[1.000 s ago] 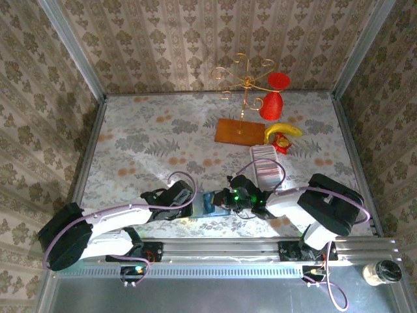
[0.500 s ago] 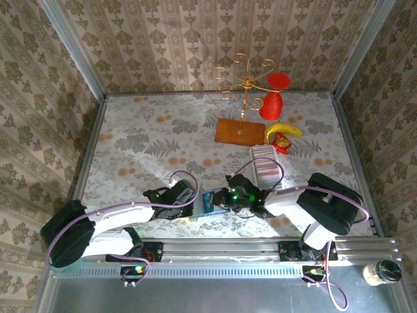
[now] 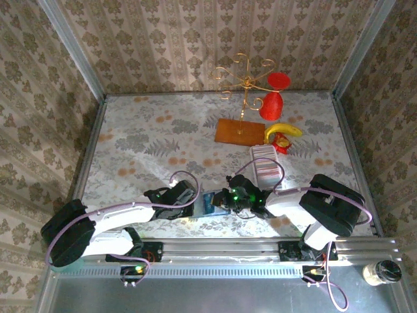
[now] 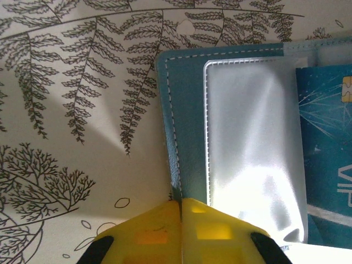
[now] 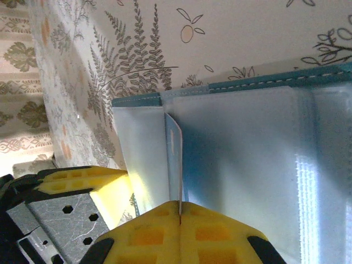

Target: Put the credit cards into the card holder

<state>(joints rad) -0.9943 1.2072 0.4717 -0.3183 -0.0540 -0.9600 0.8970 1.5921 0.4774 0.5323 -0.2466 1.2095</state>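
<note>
The teal-blue card holder (image 3: 212, 202) lies open near the table's front edge, between my two grippers. In the left wrist view its stitched left edge (image 4: 171, 137) runs into my left gripper (image 4: 180, 202), whose yellow fingers are shut on that edge. A clear pocket (image 4: 253, 143) covers the panel, and a blue credit card (image 4: 324, 137) lies at the right. My right gripper (image 5: 180, 204) is shut on a blue credit card (image 5: 175, 159), held on edge over the holder's clear pockets (image 5: 247, 165). From above, the left gripper (image 3: 194, 199) and the right gripper (image 3: 225, 199) flank the holder.
A long whitish tray (image 3: 266, 166) lies just behind the right arm. Farther back are an orange-brown board (image 3: 239, 130) with a gold wire stand (image 3: 246, 81), red pieces (image 3: 271, 104) and a banana (image 3: 283, 130). Metal frame walls border the table.
The left gripper has closed the last bit onto the holder's edge. Both arms have shifted only slightly; the right gripper still holds its card.
</note>
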